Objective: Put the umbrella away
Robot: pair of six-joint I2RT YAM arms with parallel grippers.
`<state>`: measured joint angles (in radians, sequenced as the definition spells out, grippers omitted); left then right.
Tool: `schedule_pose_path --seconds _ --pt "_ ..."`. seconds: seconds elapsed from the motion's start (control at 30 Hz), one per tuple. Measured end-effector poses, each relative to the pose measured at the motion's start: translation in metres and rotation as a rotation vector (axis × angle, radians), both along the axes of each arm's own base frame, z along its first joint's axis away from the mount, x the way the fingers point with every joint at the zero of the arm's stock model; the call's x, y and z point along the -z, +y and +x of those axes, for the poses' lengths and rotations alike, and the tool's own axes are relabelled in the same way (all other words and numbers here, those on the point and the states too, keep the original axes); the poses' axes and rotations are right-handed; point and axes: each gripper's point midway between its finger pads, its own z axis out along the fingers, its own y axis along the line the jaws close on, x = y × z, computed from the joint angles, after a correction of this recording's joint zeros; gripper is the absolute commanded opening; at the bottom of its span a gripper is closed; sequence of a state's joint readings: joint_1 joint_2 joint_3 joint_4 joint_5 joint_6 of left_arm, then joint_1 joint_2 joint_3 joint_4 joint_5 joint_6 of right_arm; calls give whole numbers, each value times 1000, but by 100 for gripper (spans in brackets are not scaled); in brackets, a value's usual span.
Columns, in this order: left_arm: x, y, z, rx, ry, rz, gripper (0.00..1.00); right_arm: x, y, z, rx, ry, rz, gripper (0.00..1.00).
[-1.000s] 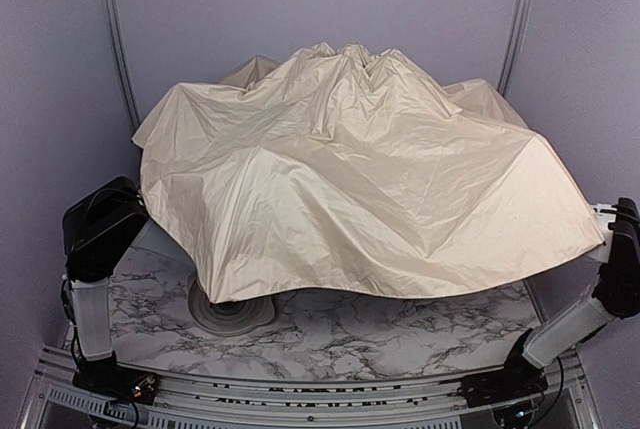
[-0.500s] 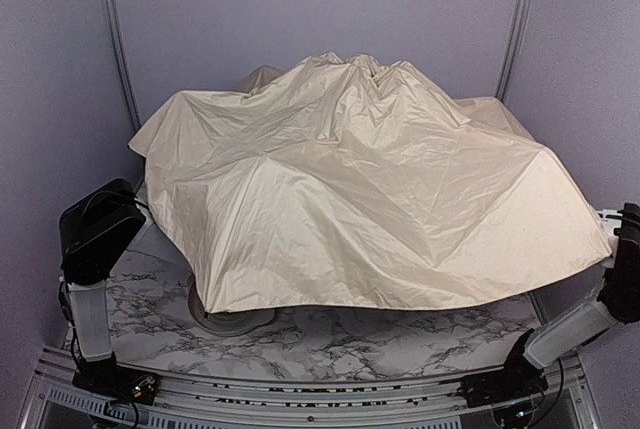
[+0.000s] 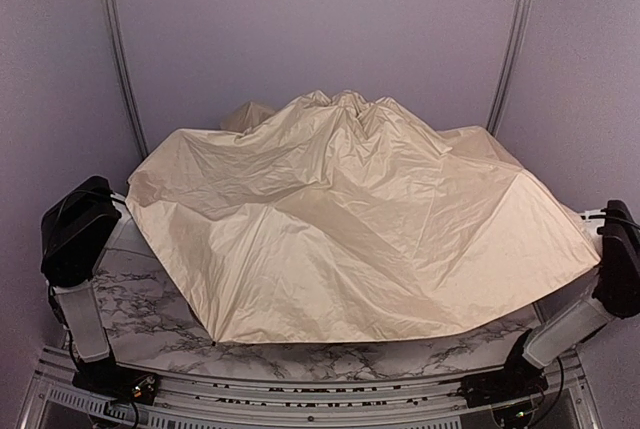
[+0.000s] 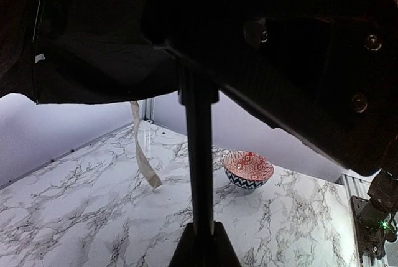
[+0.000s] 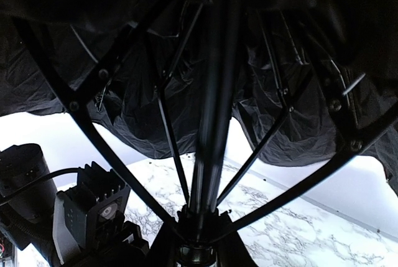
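The umbrella (image 3: 350, 219) lies half-collapsed, and its cream canopy covers most of the marble table (image 3: 330, 361) and hides both grippers from above. In the left wrist view my left gripper (image 4: 204, 242) is shut on the thin black shaft (image 4: 198, 155), which rises straight up into the black lining (image 4: 93, 37). A cream strap (image 4: 144, 161) dangles from the canopy edge. In the right wrist view my right gripper (image 5: 199, 242) is shut round the shaft (image 5: 214, 124) where the black ribs (image 5: 169, 136) fan out.
A small bowl (image 4: 248, 168), red-patterned inside and blue-patterned outside, stands on the marble past the shaft. My left arm (image 3: 75, 234) and right arm (image 3: 620, 269) stick out from under the canopy at the table's sides. The left wrist's housing (image 5: 87, 211) sits close beside the right gripper.
The canopy has sunk lower and spread toward the near edge, hiding the bowl from above. My left arm has shifted left, and its gripper has closed on the shaft.
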<state>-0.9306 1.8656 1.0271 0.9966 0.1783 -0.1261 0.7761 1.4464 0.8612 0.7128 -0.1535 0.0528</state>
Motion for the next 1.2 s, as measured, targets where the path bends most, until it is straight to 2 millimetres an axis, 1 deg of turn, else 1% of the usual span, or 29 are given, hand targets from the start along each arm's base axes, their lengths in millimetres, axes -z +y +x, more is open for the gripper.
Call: schedule_pose_path --seconds 0.3,0.43,0.47,0.5,0.57,0.6,0.67,0.7,0.77,0.83,0.93,1.0,1.03,1.07,1.13,1.2 --pt "6 0 1 -5 16 20 0 10 -1 1 9 26 13 1" --pt "9 0 0 -2 28 25 25 10 -4 3 12 40 26 0" --pt "3 0 1 -4 15 7 31 14 -6 5 17 56 13 0" --pt "-9 2 1 -9 -6 -30 34 23 -10 9 30 80 -9 0" --pt "-28 6 1 -14 -45 -78 40 38 -24 24 77 130 -51 0" --pt "-35 7 -1 -15 -59 -92 42 44 -35 33 113 151 -67 0" --pt "-40 11 -4 -19 -80 -100 47 45 -56 46 175 165 -81 0" --pt "-38 11 -7 -17 -85 -90 50 42 -66 50 202 163 -84 0" --pt "-25 11 -14 -6 -84 -52 56 30 -85 59 257 142 -81 0" --pt "-7 10 -23 13 -75 3 59 9 -101 66 300 103 -59 0" --pt "28 14 -39 56 -36 98 62 -24 -124 73 352 34 -21 0" --pt "44 21 -51 87 -13 147 63 -44 -140 75 380 -17 6 0" --pt "50 26 -58 102 -8 171 64 -50 -146 75 390 -38 12 0" --pt "52 30 -63 117 -3 183 65 -55 -152 75 398 -58 14 0" --pt "49 41 -78 159 -8 207 68 -62 -162 76 415 -89 9 0" --pt "39 52 -92 192 -23 206 72 -66 -170 78 425 -108 -1 0"
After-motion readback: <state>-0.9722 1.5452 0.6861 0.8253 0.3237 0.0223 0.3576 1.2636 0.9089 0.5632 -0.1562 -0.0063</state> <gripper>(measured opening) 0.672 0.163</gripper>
